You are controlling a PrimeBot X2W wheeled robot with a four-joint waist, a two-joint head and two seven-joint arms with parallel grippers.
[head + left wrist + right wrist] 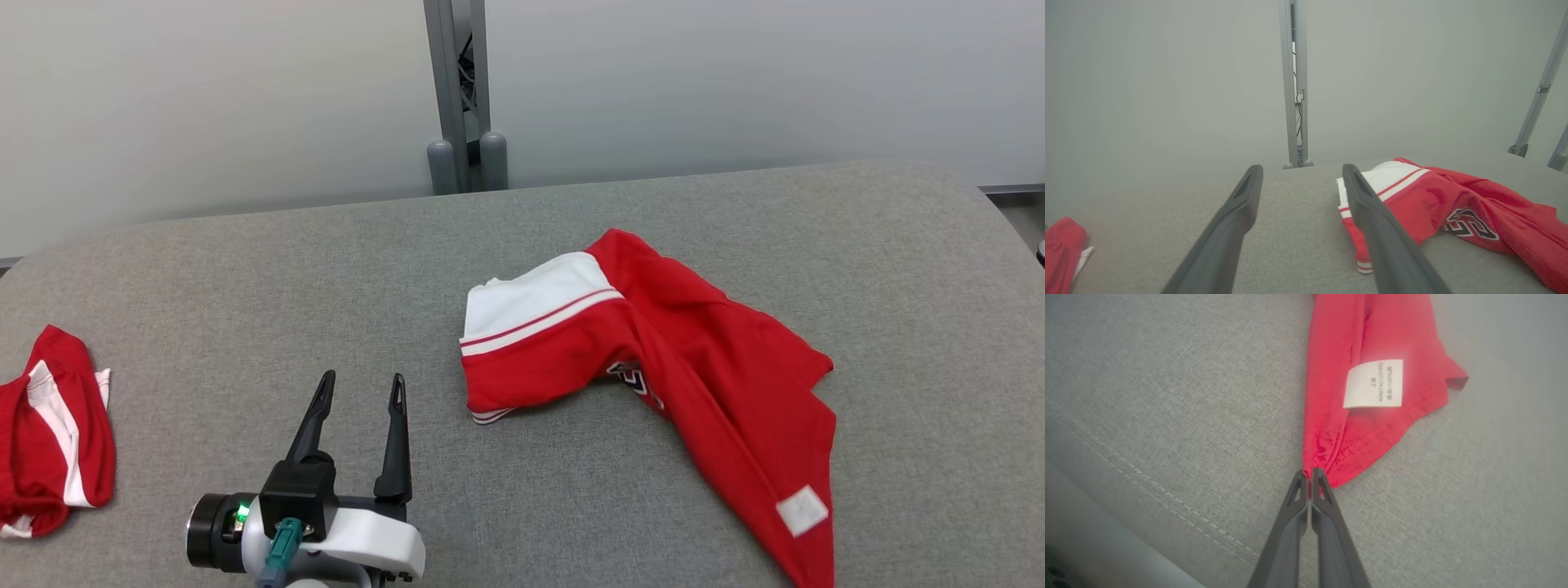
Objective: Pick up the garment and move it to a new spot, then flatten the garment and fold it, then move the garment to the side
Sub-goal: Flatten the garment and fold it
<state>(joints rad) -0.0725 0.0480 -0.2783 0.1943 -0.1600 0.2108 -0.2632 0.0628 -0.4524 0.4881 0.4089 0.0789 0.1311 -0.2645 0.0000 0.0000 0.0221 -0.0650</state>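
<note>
Currently: right gripper point(1309, 475) jaws pinched together on hem corner of red-and-white jersey garment point(702, 359), rest trailing ahead of jaws over grey fabric surface point(245, 269). Left gripper point(362, 388) jaws wide apart, empty; garment lies right of them.

Soft, even light falls from overhead, bright and without glare. The red garment point(718, 359) throws only a thin, faint shadow under its near fold onto the grey bench point(245, 286). The head view is sharp throughout. In the left wrist view the wall point(1167, 81) looks milky and hazy, and the rail point(1535, 94) at the right edge leans from wide-angle bending. The right wrist view is fairly crisp at the white label point(1374, 384) — its lower left corner blurs away.
</note>
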